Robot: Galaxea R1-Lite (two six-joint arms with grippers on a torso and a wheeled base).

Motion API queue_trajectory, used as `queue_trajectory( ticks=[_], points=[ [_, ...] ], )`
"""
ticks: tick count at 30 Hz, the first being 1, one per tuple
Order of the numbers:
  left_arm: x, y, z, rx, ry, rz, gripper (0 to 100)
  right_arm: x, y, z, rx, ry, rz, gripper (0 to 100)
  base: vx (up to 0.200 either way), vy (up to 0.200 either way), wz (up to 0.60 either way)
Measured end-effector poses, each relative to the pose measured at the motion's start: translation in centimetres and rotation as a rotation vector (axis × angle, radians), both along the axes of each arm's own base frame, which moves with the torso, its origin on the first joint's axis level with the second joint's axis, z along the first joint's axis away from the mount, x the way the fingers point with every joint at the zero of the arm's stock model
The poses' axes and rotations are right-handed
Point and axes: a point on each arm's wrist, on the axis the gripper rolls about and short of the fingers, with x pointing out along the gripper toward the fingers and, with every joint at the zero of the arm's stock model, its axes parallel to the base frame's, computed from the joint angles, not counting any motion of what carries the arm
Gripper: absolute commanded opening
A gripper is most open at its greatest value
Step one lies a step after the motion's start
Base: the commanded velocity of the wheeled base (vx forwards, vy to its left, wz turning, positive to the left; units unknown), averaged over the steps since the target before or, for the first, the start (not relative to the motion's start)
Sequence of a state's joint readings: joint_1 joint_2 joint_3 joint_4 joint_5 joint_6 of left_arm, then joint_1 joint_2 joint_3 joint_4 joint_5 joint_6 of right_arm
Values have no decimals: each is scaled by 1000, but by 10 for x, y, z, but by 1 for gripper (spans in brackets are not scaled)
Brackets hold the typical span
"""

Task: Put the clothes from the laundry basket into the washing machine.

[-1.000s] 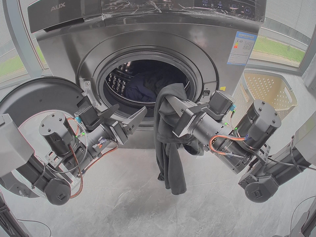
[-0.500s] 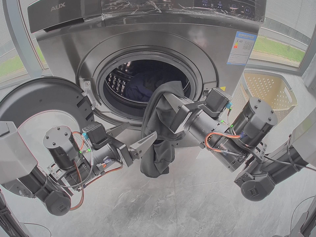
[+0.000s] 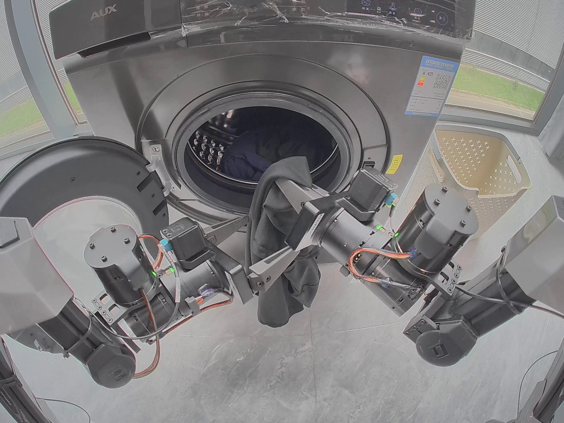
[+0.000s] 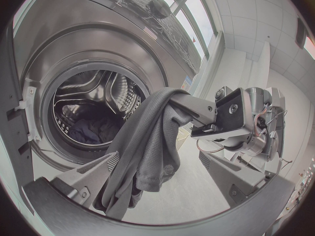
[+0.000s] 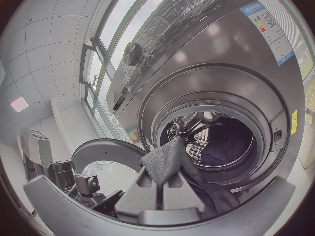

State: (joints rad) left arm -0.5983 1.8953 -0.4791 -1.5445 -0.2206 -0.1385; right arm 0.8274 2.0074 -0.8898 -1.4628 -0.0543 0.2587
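Bright daylight from windows (image 5: 113, 23); fisheye-warped edges

There is one washing machine (image 3: 376, 77), one laundry basket (image 3: 482, 160), one grey garment (image 3: 270, 207), one dark clothes heap (image 3: 247, 160), one left gripper (image 3: 270, 234) and one right gripper (image 3: 285, 184).

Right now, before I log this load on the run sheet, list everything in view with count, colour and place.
washing machine: one, grey steel, straight ahead, drum opening facing the robot.
door: one, dark grey, swung open on the robot's left.
dark clothes: a heap, number unclear, navy, inside the drum.
grey garment: one, dark grey, hanging in front of the drum opening.
laundry basket: one, beige, beside the machine on the robot's right.
stickers: two, one blue-white, one small yellow, on the machine's front.
floor: grey, marbled.
right gripper: shut on the grey garment's top.
left gripper: open, a finger on either side of the hanging garment.
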Motion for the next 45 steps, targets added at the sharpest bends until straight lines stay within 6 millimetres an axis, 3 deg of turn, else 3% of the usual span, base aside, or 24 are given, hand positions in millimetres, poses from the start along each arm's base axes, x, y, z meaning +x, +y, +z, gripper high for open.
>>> queue_trajectory(
  ticks=[5, 6, 12, 21, 22, 32, 39, 45],
  points=[
    [14, -7, -3, 21, -36, 29, 100, -1, 1, 0, 2, -1, 3, 0, 0, 0, 0],
    [18, -10, -3, 19, -45, 40, 0, -1, 1, 0, 1, -1, 4, 0, 0, 0, 0],
    [38, -19, -3, -1, -72, 103, 0, -3, 2, 0, 2, -1, 10, 0, 0, 0, 0],
    [43, -21, -5, -4, -74, 110, 0, -5, 4, -1, 2, -1, 17, 0, 0, 0, 0],
    [43, -21, -5, -4, -74, 110, 0, -5, 4, -1, 2, -1, 17, 100, 0, 0, 0],
    [47, -8, 1, -18, -79, 170, 0, -18, -2, -19, -66, 43, 37, 100, 0, 0, 0],
    [41, 11, 27, -120, -88, 201, 0, -32, -26, -47, -196, 122, 32, 100, 0, 0, 0],
    [33, 18, 48, -166, -132, 206, 0, -32, -38, -60, -254, 161, 15, 100, 0, 0, 0]
  ],
)
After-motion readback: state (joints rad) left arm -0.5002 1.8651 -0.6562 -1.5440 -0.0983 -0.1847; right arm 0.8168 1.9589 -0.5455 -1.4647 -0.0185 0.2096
